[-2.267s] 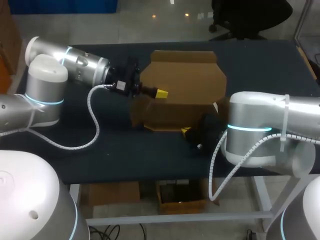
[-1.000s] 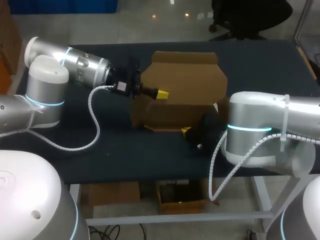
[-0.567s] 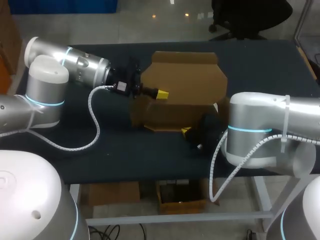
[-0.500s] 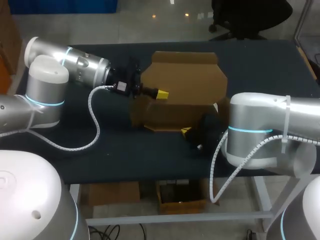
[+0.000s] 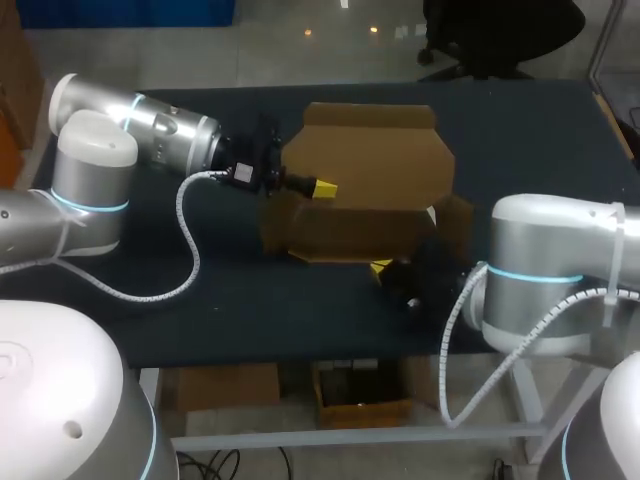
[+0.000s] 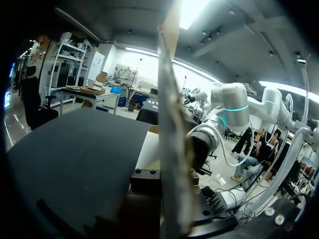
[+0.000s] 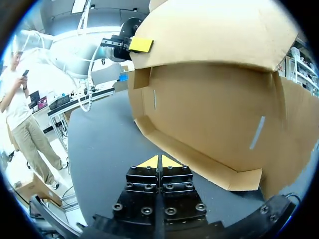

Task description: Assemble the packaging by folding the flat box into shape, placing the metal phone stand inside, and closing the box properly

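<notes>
The box flap (image 6: 172, 149) stands edge-on above the table (image 6: 75, 154).

1 box (image 5: 370, 160), 2 hands (image 5: 322, 187) (image 5: 380, 267)

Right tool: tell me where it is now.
In the head view the right tool is right of centre, at the near side of the cardboard box; its wrist view shows it shut, empty, the box just ahead.

Our brown cardboard box (image 5: 365, 190) stands half folded, its big lid up. Our left gripper (image 5: 322, 187) pinches the lid's side edge. The low front flap lies just ahead of our right gripper (image 7: 159, 160).
</notes>
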Robot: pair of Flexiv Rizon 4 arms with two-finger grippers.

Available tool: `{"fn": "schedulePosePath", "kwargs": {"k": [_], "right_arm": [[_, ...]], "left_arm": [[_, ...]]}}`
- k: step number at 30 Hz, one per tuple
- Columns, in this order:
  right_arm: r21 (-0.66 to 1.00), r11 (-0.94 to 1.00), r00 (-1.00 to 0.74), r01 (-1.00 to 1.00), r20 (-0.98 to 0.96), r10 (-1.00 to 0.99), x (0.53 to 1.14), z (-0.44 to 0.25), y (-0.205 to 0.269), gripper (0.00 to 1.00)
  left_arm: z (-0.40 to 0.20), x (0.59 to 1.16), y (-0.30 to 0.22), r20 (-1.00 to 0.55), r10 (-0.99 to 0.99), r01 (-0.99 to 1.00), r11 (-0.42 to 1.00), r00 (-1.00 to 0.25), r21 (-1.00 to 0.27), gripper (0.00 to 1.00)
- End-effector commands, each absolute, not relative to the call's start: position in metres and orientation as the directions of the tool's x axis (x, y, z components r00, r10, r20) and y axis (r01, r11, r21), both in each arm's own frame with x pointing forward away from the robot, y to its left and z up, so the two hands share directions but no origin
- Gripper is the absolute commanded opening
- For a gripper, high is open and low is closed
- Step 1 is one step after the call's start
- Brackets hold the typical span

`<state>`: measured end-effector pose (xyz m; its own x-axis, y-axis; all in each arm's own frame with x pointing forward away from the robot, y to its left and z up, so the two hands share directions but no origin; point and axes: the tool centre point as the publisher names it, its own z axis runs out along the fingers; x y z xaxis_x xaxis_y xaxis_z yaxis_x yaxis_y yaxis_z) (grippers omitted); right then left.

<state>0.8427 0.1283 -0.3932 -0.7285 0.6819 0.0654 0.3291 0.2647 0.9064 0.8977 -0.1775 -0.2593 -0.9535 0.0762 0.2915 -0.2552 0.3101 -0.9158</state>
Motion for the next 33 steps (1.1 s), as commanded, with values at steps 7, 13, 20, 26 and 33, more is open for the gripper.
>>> {"fn": "schedulePosePath", "kwargs": {"k": [7, 13, 20, 26, 33], "right_arm": [[0.926, 0.229, -0.775, 0.300, 0.097, 0.625, 0.789, -0.349, 0.059, 0.00], [0.923, 0.263, -0.804, 0.280, 0.076, 0.589, 0.769, -0.334, 0.029, 0.00], [0.921, 0.294, -0.813, 0.254, 0.039, 0.580, 0.744, -0.310, -0.012, 0.00], [0.912, 0.318, -0.821, 0.260, 0.035, 0.570, 0.741, -0.300, -0.044, 0.00], [0.901, 0.346, -0.842, 0.261, 0.037, 0.538, 0.746, -0.300, -0.068, 0.00]], "left_arm": [[-0.264, 0.898, -0.177, 0.291, 0.077, -0.255, 0.311, -0.953, -0.916, 0.00], [-0.264, 0.898, -0.177, 0.291, 0.077, -0.255, 0.311, -0.953, -0.916, 0.00], [-0.264, 0.898, -0.177, 0.291, 0.077, -0.255, 0.311, -0.953, -0.916, 0.00], [-0.264, 0.898, -0.177, 0.291, 0.077, -0.255, 0.311, -0.953, -0.916, 0.00], [-0.264, 0.898, -0.177, 0.291, 0.077, -0.255, 0.311, -0.953, -0.916, 0.00]]}}
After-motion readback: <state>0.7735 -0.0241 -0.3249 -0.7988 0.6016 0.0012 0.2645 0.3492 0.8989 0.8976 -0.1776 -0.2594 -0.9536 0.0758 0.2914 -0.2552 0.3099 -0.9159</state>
